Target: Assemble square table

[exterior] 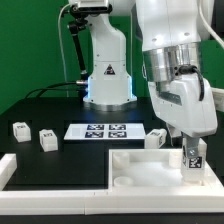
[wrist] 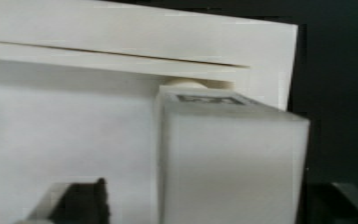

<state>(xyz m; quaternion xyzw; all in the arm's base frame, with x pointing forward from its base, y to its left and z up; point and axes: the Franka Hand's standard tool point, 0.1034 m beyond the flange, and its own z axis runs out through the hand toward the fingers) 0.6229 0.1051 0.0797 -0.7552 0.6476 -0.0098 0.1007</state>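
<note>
The white square table top (exterior: pixel 140 166) lies at the front, toward the exterior view's right. One white leg (exterior: pixel 193 157) stands upright in its corner nearest that right side. My gripper (exterior: pixel 193 160) hangs over this leg with a finger on each side. In the wrist view the leg (wrist: pixel 229 150) fills the middle, its end set into the corner socket by the raised rim (wrist: pixel 140 52). My gripper (wrist: pixel 211 192) is open: a dark finger (wrist: pixel 82 200) stands clear of the leg with bare table top (wrist: pixel 51 110) showing between them. Three loose legs (exterior: pixel 20 129), (exterior: pixel 45 138), (exterior: pixel 157 137) lie on the black table.
The marker board (exterior: pixel 103 130) lies flat in the middle of the table. A white border rail (exterior: pixel 50 186) runs along the front at the exterior view's left. The robot's base (exterior: pixel 108 75) stands behind the board.
</note>
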